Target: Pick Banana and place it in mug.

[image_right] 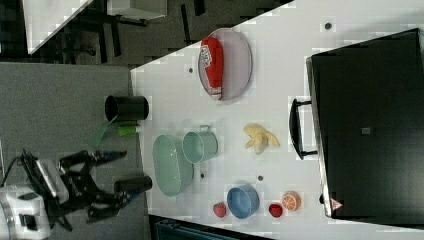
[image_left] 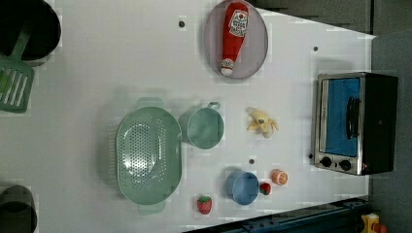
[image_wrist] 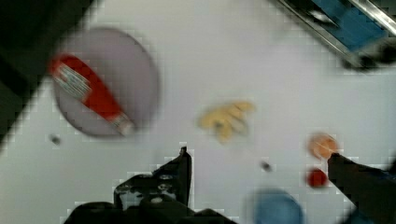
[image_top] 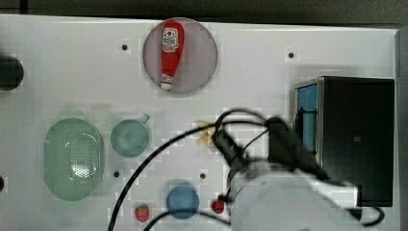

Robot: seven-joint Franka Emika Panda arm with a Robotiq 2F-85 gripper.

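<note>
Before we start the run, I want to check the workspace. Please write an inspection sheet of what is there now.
Surface: white table, several small dark holes.
Job's things: banana lies apart from the empty mug.
Clutter: strainer, blue cup, strawberry, orange slice, ketchup bottle on plate, toaster oven.
Gripper: gripper open, empty, off the table.
Cables: black cable along arm.
Surroundings: dark pot, spatula.

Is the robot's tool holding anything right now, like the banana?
No, nothing is held. The tool hangs open and empty, away from the table in the right view. The banana lies loose on the white table, apart from the mug.
</note>
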